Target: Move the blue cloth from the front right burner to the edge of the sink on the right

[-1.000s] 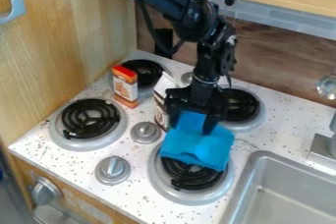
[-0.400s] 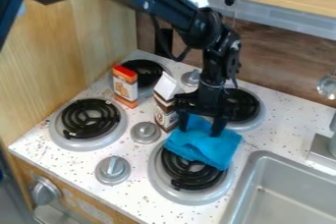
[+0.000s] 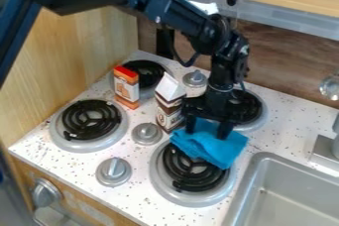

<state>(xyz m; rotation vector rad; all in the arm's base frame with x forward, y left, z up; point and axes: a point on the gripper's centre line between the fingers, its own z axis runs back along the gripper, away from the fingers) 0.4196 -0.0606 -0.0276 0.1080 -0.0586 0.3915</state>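
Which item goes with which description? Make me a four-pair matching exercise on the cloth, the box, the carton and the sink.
1. blue cloth
2. box
3. carton
4. sink

A. bare metal, at the view's lower right
B. white peaked top, brown lower down
C. at the hand, partly over a front burner
D. red top, orange and white front

Pairs: 1-C, 2-D, 3-B, 4-A

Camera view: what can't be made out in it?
In the camera view:
Blue cloth, far edge: hidden by the tool.
Front right burner, far right part: under the cloth.
Rear right burner, left part: behind the tool.
Sink, right side: cut off by the edge.
Orange box, lettering: too small.
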